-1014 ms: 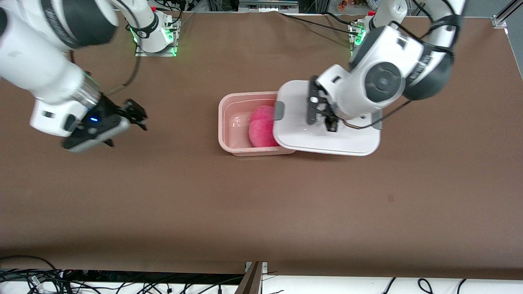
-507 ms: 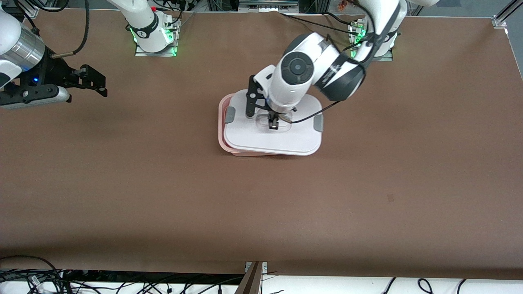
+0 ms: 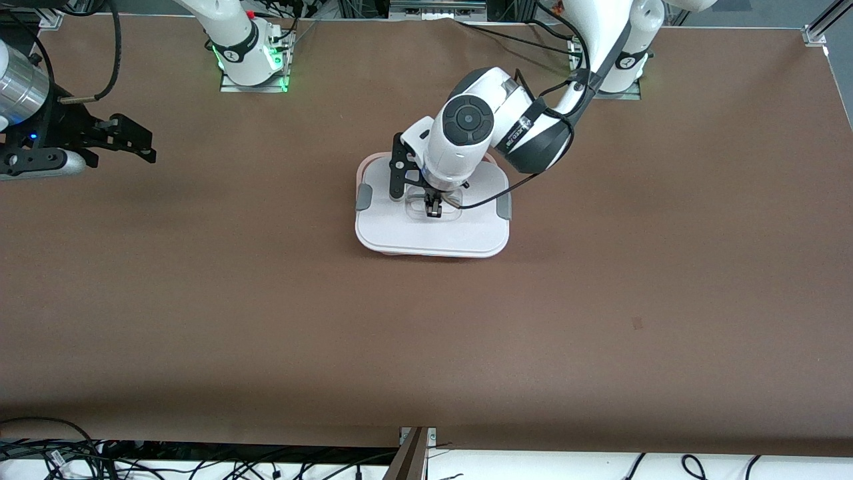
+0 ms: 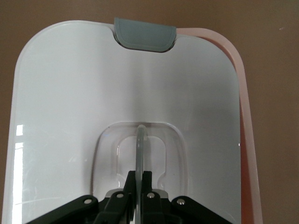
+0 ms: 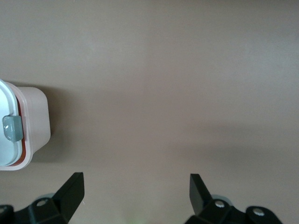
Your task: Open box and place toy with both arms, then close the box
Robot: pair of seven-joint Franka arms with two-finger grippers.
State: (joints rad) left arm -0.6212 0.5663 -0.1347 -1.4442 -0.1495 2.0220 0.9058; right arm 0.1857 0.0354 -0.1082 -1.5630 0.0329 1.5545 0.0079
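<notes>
The box stands mid-table with its white lid lying over it. A strip of the pink tub rim shows along one side of the lid. My left gripper points down over the lid's middle and is shut on the thin upright handle in the recessed centre, which the left gripper pinches between its fingers. The toy is hidden under the lid. My right gripper hangs open and empty over bare table toward the right arm's end; the right gripper shows nothing between its fingers.
Grey clips sit at the lid's two short ends; one clip shows in the left wrist view, another clip on the box in the right wrist view. Brown table surrounds the box.
My left gripper carried the lid from the left arm's side across and down onto the tub, covering the pink toy. The right arm drew back toward its own end of the table.
</notes>
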